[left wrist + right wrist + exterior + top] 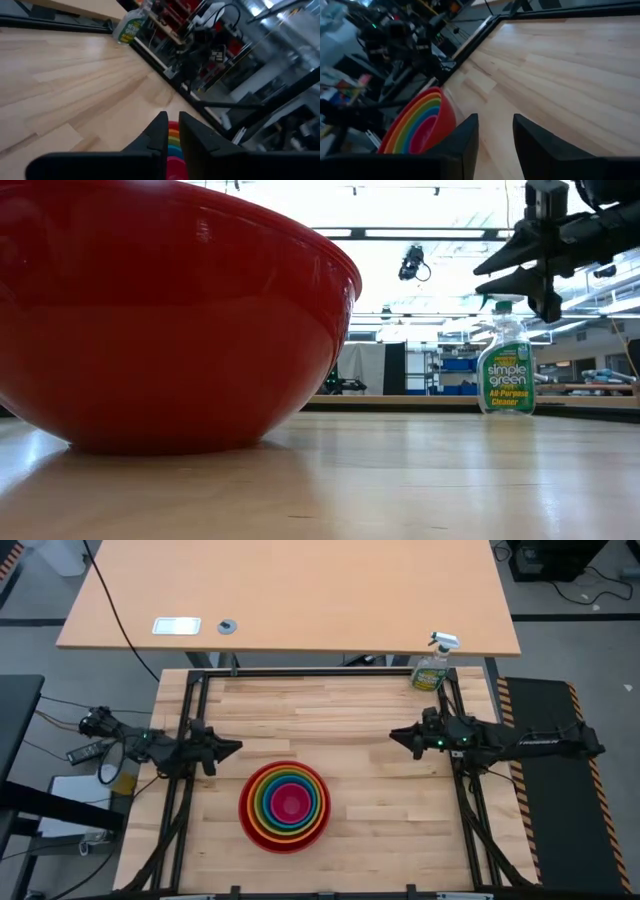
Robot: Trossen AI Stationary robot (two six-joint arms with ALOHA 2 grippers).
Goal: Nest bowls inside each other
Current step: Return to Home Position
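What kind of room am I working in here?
Probably a robotics lab or workshop: a metal-framed wooden workbench, stocked shelving in the background, and long ceiling light strips.

Bowls (290, 805) red, orange, green, blue, pink; spray bottle (431, 672) green, nozzle (444, 640) white.

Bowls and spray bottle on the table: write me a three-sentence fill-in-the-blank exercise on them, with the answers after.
1. The outermost of the nested bowls is ____.
2. The innermost bowl, at the centre of the stack, is ____.
3. The spray bottle stands at the far edge of the table, on the ____ arm's side.

Missing words: red; pink; right
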